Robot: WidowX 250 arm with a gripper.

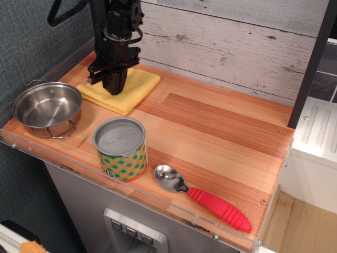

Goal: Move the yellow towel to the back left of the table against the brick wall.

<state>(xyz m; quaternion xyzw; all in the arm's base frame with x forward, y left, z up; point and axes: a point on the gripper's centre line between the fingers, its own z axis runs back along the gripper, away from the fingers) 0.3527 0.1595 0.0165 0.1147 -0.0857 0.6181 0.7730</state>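
Whitewashed plank wall backs the table (221, 132), where we see our gripper (114, 87) pressed down on the yellow towel (129, 92) at far left, jaw opening hidden, towel just short of the wall, so the move seems nearly done.

Towel (129, 90) at back left of table (221, 137), near wall (237, 42), under gripper (114, 88). Pot (47, 108) just left and in front of it. Can (120, 148) at front edge, right of pot. Spoon (202, 197) right of can.
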